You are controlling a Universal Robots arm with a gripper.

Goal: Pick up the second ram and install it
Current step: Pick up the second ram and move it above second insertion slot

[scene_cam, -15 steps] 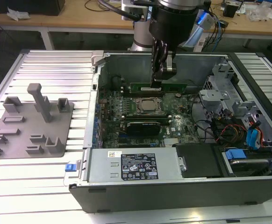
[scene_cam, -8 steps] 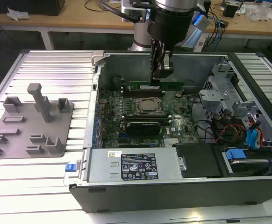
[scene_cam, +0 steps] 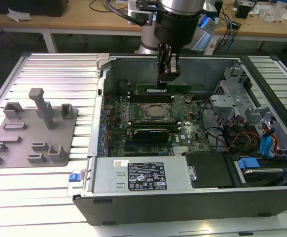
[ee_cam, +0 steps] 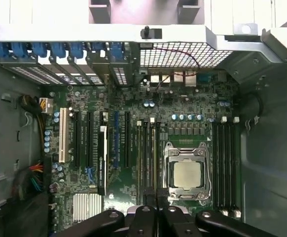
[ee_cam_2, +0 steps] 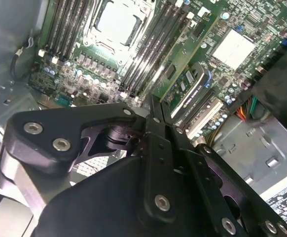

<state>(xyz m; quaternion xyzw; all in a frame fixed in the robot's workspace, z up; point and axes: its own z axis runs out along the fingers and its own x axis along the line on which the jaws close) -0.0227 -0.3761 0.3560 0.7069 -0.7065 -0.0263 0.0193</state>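
Fingers (scene_cam: 163,79) clenched on the green ram stick (scene_cam: 178,89), held on edge just above the memory slots (scene_cam: 146,97) below them, look to be in the seating step, which calls for squaring stick to slot; the white label (scene_cam: 147,179) well away from them is too small to read.

Robotics lab, cable-strewn workbench (scene_cam: 84,19), open computer case (scene_cam: 183,207) on slatted table (scene_cam: 54,69)
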